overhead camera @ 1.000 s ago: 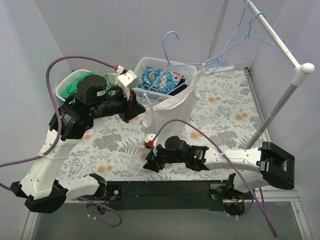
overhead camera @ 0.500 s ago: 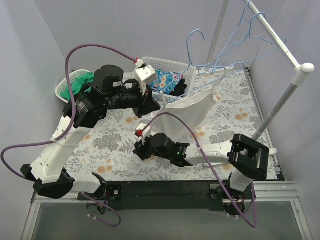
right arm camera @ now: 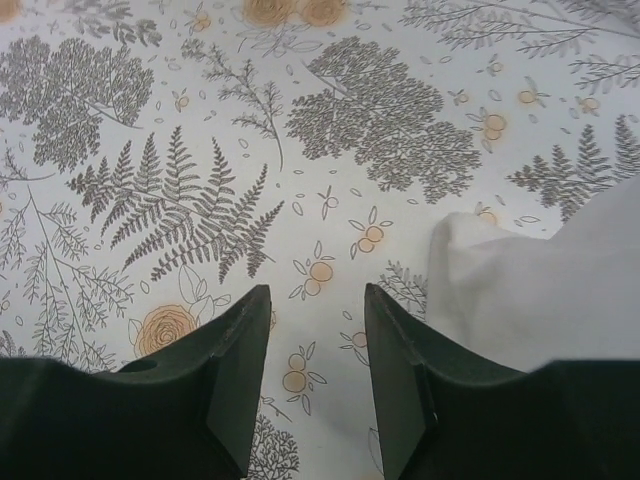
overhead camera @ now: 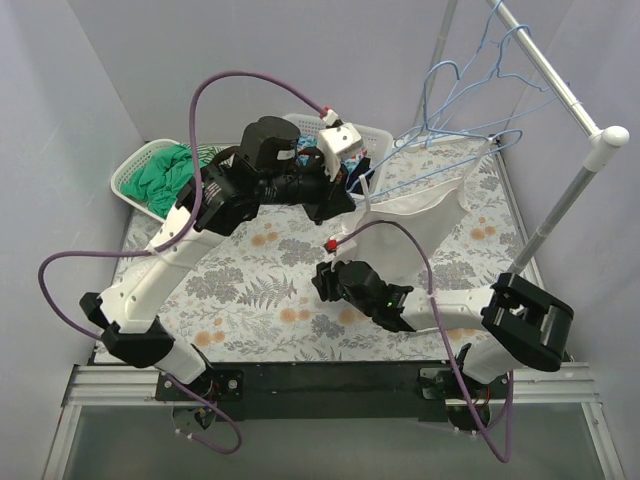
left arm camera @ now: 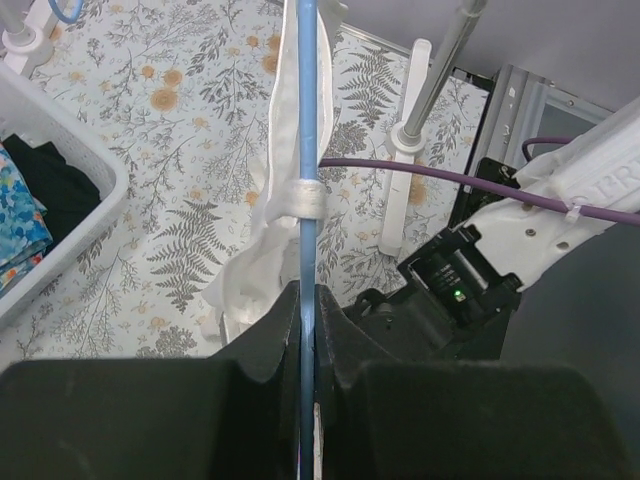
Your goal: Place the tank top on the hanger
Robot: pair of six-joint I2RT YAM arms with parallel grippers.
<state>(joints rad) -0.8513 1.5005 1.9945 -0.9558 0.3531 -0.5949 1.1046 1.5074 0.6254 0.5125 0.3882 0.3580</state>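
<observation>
My left gripper (overhead camera: 357, 192) is shut on the lower wire of the pale-blue hanger (overhead camera: 450, 165) and holds it in the air near the rail. In the left wrist view the hanger (left arm camera: 305, 120) runs straight out from between the closed jaws of this gripper (left arm camera: 307, 292). The white tank top (overhead camera: 425, 215) hangs from the hanger. One strap wraps the wire, and the body (left arm camera: 262, 250) droops to the table. My right gripper (overhead camera: 322, 282) is open and empty, low over the tablecloth. In its wrist view this gripper (right arm camera: 318, 300) has the tank top's edge (right arm camera: 540, 290) just to its right.
A white basket (overhead camera: 378, 137) with blue floral cloth stands behind the left gripper. A basket with green garments (overhead camera: 160, 178) is at the back left. The clothes rail (overhead camera: 560, 92) with other blue hangers (overhead camera: 497, 55) runs along the right on a sloping pole (overhead camera: 545, 225).
My left arm has swung right and farther out, carrying the hanger and tank top towards the rail. The right gripper has shifted a little right over the cloth, still open.
</observation>
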